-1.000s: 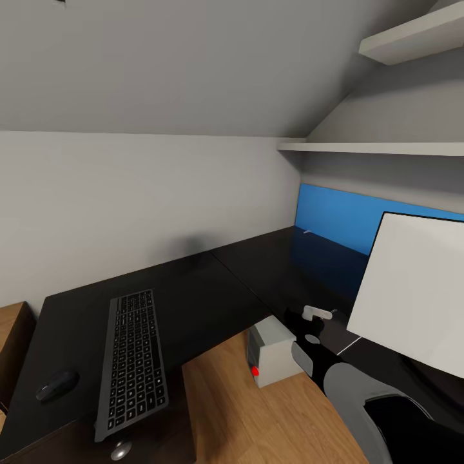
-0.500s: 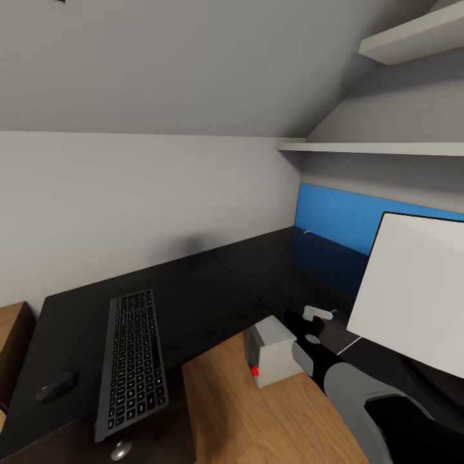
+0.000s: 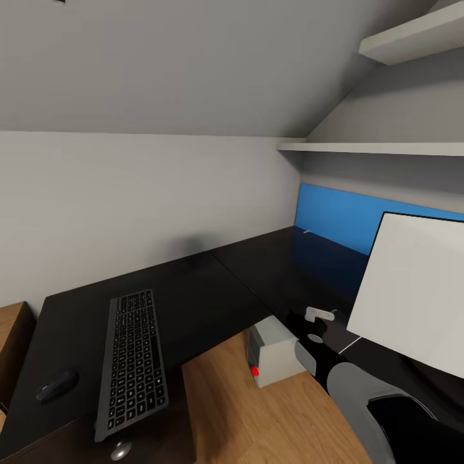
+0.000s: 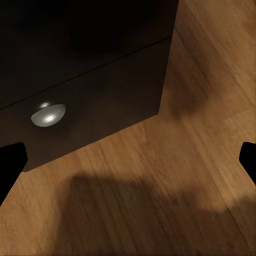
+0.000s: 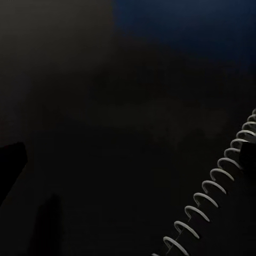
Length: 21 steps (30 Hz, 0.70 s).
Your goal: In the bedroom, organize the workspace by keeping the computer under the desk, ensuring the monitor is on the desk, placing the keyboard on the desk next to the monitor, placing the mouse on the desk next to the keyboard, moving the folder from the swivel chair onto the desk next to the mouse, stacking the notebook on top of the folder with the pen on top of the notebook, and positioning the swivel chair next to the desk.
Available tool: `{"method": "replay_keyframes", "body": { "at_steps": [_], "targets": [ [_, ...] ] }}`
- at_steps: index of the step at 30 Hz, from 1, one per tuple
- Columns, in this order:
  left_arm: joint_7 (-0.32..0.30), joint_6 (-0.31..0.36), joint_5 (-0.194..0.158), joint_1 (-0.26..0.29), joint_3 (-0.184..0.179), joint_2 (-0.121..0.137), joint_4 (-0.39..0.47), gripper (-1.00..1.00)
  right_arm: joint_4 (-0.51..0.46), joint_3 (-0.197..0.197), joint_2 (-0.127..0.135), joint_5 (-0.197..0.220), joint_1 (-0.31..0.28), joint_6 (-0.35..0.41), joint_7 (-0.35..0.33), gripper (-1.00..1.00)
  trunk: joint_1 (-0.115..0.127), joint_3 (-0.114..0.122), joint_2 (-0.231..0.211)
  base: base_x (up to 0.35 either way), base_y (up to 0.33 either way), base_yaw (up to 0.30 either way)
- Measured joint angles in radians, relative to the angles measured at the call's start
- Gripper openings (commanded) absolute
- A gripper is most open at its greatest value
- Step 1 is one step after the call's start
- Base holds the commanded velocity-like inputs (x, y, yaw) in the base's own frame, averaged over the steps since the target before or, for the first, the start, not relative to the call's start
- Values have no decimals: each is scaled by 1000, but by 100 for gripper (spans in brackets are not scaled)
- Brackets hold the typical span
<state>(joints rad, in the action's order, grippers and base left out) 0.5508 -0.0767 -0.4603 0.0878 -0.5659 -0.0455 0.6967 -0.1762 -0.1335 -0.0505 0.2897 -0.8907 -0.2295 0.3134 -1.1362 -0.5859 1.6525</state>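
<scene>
just beside the spread right gripper (image 5: 128,160), a notebook's spiral (image 5: 213,186) on the desk (image 5: 106,106).

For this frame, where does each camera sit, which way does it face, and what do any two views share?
Head view: on the robot's head, facing down over the desk with keyboard, mouse, monitor; right arm shows.
Left wrist view: faces a drawer knob and wooden floor; dark fingertips at edges.
Right wrist view: close on a dark surface with a spiral binding.
Shared: head and left wrist views both show the floor.
</scene>
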Motion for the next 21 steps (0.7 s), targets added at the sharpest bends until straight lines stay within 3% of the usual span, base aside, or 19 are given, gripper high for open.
{"method": "replay_keyframes", "body": {
  "at_steps": [21],
  "targets": [
    [1, 0, 0, 0, 0, 0, 0, 100, -9, -7, 4, -8, 0, 32, 1, 100, 0, 0, 0, 0, 0, 0]
  ]
}}
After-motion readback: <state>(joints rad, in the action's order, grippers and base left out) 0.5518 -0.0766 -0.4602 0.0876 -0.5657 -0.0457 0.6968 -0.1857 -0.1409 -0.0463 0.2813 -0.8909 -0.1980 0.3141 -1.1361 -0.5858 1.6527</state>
